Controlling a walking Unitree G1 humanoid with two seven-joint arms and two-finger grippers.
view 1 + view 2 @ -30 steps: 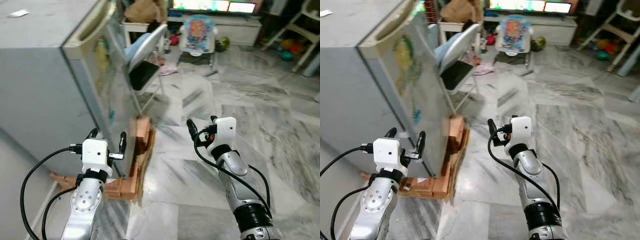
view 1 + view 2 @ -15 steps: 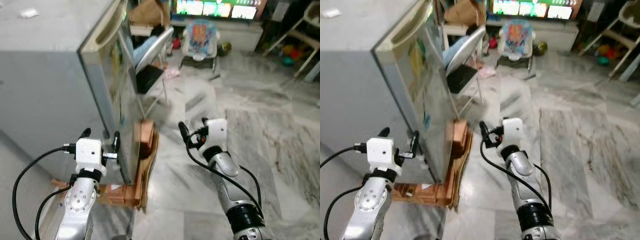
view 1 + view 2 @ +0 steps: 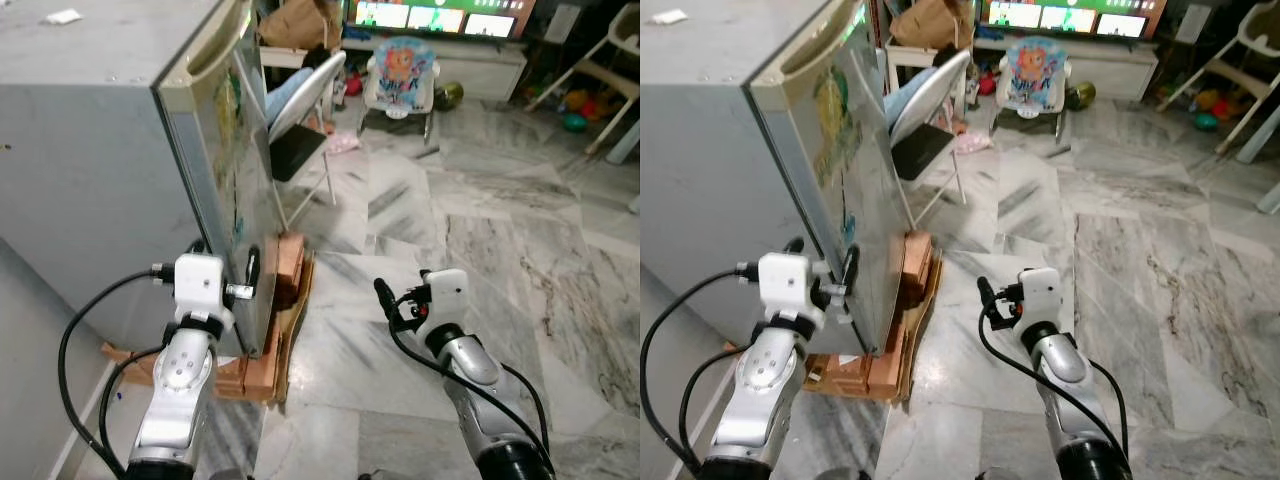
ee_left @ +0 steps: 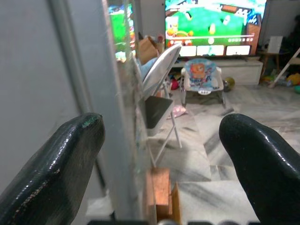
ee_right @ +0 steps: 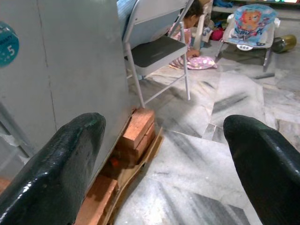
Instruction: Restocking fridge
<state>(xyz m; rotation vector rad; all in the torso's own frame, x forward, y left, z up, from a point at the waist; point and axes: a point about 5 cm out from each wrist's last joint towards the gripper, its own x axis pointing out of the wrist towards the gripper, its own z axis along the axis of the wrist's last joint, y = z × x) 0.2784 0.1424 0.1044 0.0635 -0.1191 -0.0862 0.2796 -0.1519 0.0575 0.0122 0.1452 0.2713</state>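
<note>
Fridge [image 3: 120, 150] stands at the left of the marble floor [image 3: 480, 240], door shut, raised on a stack of wooden blocks [image 3: 270, 350] under its base, likely to keep it off the floor. No items to stock can be made out near either arm.

Left gripper [image 3: 222, 262] sits at the fridge's front corner edge, low on the door. Jaws spread, with 1 black finger [image 4: 56, 164] on the side-wall side and the other on the door side, so the door edge runs between them. Judged: lined up to hook that edge and pull the door open, the first step of restocking.

Right gripper [image 3: 398, 292] hangs over bare floor, well apart from the fridge, jaws spread, holding nothing; probably kept clear of the door's swing.

Folding chair [image 3: 300, 110] stands just beyond the fridge door and could crowd an opening door.

Against the frame 1.0 s ago: left gripper is closer in on the door edge; right gripper sits lower. The whole view has shifted too, so the camera moved.
</note>
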